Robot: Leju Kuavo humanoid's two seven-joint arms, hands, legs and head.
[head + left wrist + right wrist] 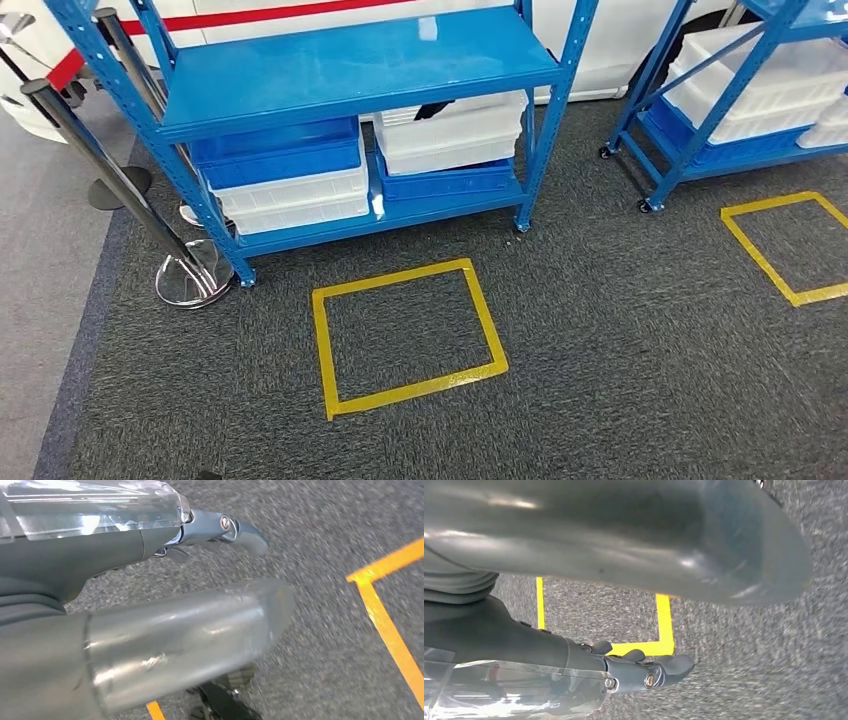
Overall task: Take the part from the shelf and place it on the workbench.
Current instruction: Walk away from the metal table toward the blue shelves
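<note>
Shelf (340, 70) in blue steel fills the upper left and centre of the head view, and the part to be fetched is presumably in one of its bins, though no part can be picked out from here. A second blue rack (720, 110) stands at the upper right, on small casters. Dark carpet (620, 350) covers the floor. On the lower tier of the near shelf sit stacked bins: blue bins (275, 150) over white ones at left, white bins (450, 130) over a blue one at right, with a dark item just showing in the topmost white bin. A yellow taped square (405, 335) lies on the carpet just in front of the shelf, likely a standing mark for the robot; another square (785, 245) fronts the second rack. Chrome barrier posts (130, 170) stand at the left. The left hand (220, 530) and right hand (644, 670) hang over the carpet holding nothing, fingers apparently loosely extended, consistent with an approach not yet finished. No desk is in sight.
</note>
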